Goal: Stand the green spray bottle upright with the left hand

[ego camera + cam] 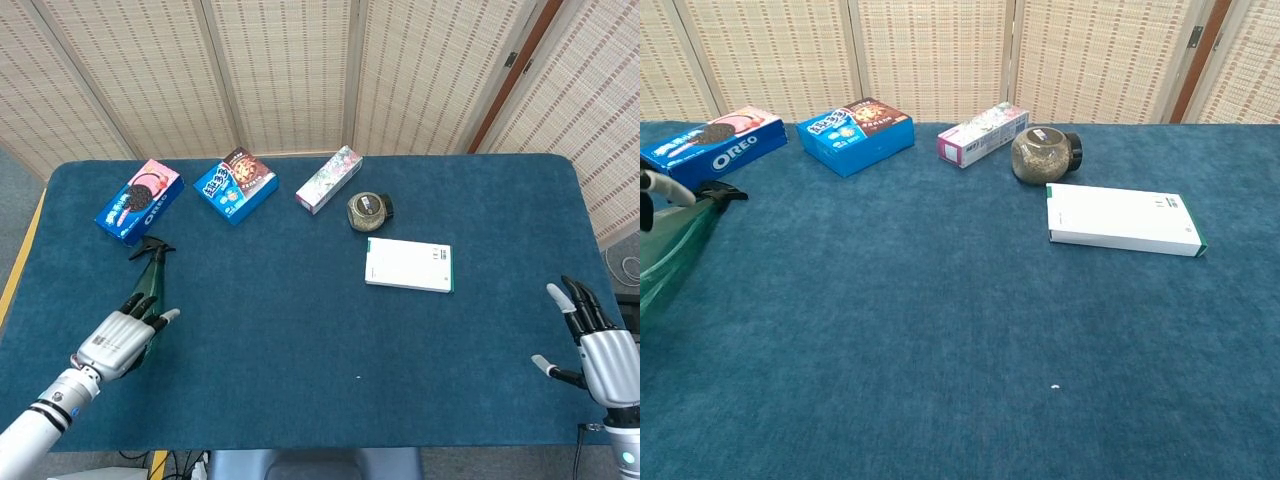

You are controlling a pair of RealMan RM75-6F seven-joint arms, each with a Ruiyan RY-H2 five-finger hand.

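Head view: the green spray bottle (pixel 150 283) lies near the left edge of the blue surface (pixel 300 330), its black nozzle pointing toward the far side, just in front of the Oreo box (pixel 139 200).
Left hand: the left hand (pixel 118 340) covers the bottle's lower body; whether the fingers (pixel 145 305) actually grip it, I cannot tell.
Right hand: the right hand (pixel 598 350) hovers at the near right corner, fingers spread, holding nothing.
Doing the step well: I judge the hand should wrap the body firmly, pivot the bottle on its base, and release only once it stands steady.
Hard to make out: the bottle's base is hidden under the hand.
Chest view: the frame's edge cuts off the bottle and most of the hand.
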